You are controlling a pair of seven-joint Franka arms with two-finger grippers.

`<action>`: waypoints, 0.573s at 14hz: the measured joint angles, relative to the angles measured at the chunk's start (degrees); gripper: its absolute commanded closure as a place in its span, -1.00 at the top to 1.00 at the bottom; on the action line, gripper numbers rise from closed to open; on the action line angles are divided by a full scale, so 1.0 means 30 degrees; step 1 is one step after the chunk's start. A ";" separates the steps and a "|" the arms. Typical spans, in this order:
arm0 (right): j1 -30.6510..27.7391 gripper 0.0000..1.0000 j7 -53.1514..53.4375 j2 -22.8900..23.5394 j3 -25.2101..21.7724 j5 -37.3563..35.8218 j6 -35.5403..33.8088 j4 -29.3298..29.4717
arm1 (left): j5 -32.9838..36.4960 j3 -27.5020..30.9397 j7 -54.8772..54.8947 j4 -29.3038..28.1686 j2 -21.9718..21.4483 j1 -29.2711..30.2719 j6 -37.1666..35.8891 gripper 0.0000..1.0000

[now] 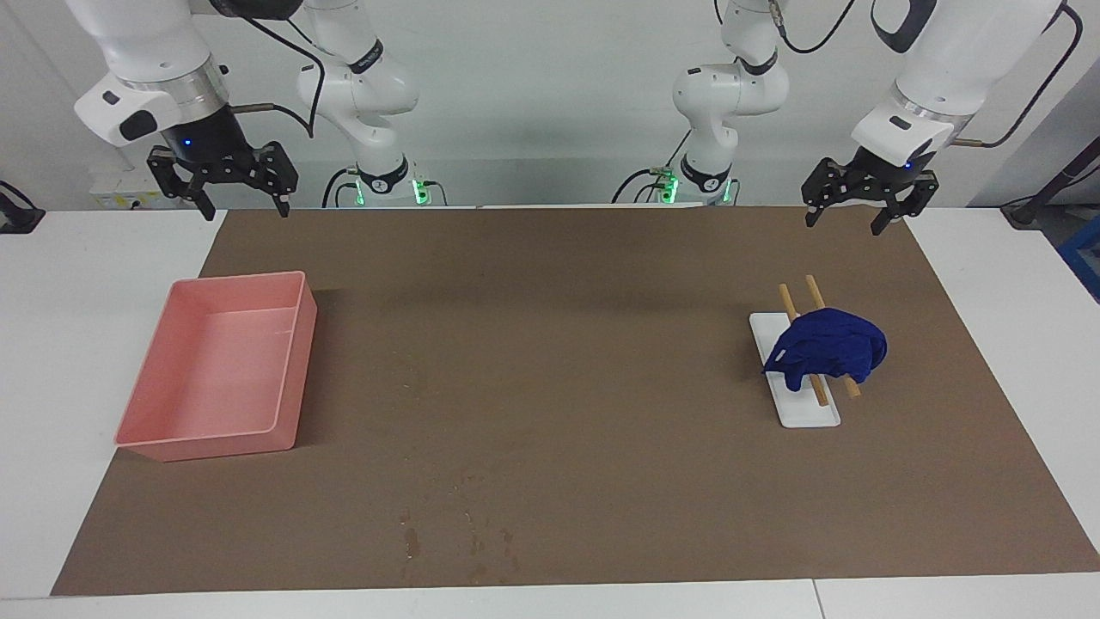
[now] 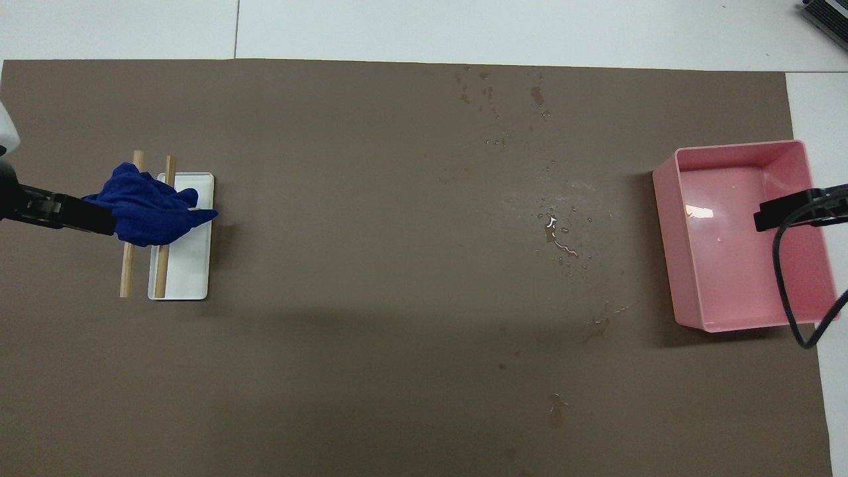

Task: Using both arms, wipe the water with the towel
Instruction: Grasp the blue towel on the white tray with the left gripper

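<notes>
Both grippers hang in the air with their fingers spread wide and nothing between them. The left gripper [image 1: 855,205] is up over the blue towel on the brown mat [image 1: 601,361], at the left arm's end of the table, touching nothing; the right gripper [image 1: 232,187] is up over the pink bin at the right arm's end, also touching nothing. The blue towel [image 1: 829,348] lies crumpled, draped over two wooden sticks [image 1: 815,292], one lying along a white tray [image 1: 808,411] and one beside it; it sits on the mat about straight below the left gripper, well apart from it. In the overhead view the left gripper's dark finger [image 2: 63,213] overlaps the towel [image 2: 149,212], but the facing view shows it raised well clear. The water [image 2: 560,238] is a scatter of small shiny drops and a thin wet trickle on the mat, between the towel and the pink bin [image 1: 223,370], much closer to the bin, with more specks trailing away from the robots toward the mat's outer edge. The bin stands open and upright on the mat at the right arm's end, below the right gripper, whose finger shows over it from above. The mat covers most of a white table [image 1: 69,301], and a pale wall stands at the robots' backs.
</notes>
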 measured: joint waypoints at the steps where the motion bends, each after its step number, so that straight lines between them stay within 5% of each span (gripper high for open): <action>1: 0.0000 1.00 0.0000 0.0000 0.0000 0.0000 0.0000 0.0000 | -0.0003 0.0002 0.0000 0.0001 0.0000 0.0000 0.0029 1.00; 4: 0.0000 1.00 0.0000 0.0000 0.0000 0.0000 0.0000 0.0000 | -0.0004 0.0006 0.0000 -0.0032 -0.0002 0.0000 0.0587 1.00; 8: 0.0000 1.00 0.0000 0.0000 0.0000 0.0000 0.0000 0.0000 | 0.0545 0.0146 -0.0019 -0.1362 0.0089 0.0031 0.4497 1.00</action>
